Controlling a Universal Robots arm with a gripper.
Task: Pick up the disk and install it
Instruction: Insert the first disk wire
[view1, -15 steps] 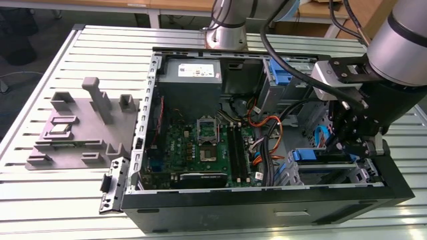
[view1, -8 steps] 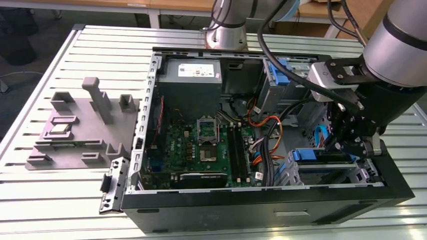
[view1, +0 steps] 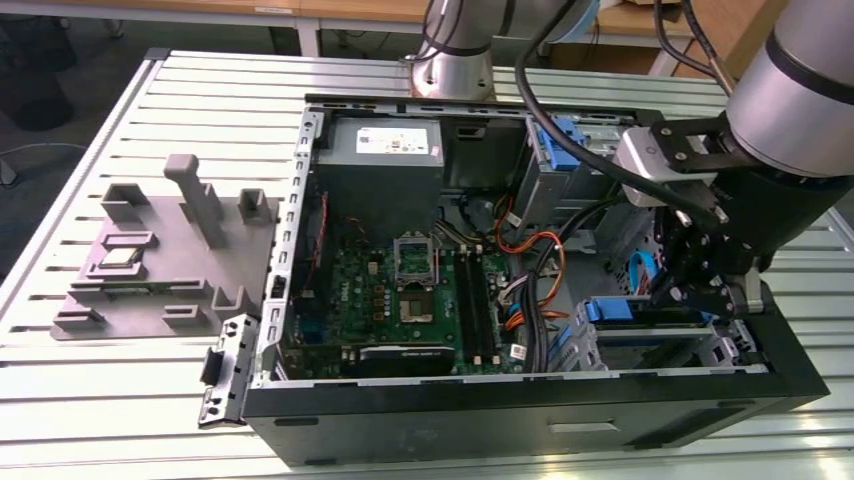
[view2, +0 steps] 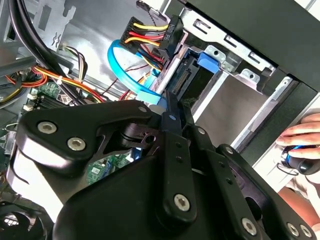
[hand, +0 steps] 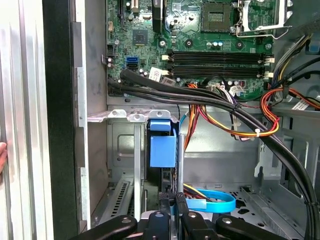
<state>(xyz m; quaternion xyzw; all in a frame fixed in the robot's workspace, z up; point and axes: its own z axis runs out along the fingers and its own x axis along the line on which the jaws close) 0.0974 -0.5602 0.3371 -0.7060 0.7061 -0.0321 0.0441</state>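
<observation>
**A:** Where is the disk (view1: 630, 312) (hand: 162, 145) being seen?

**B:** It is being shown standing on edge in the drive bay (hand: 120, 150), in the corner of the open computer case (view1: 534, 425) on the exterior view's right. Its blue carrier tab is being turned toward the motherboard (view1: 400, 290).

**A:** And how is the gripper (view1: 687, 300) (hand: 173, 207) being shown?

**B:** It is being held down inside the case, at the end of the disk farthest from the motherboard. Its fingers are being shown narrow, almost together. Whether anything is being pinched between them cannot be told.

**A:** What else is being shown close by?

**B:** A blue data cable (view2: 117, 65) is being looped just beside the fingertips. A person's hand (view2: 300, 135) is being rested just outside the case wall.
</observation>
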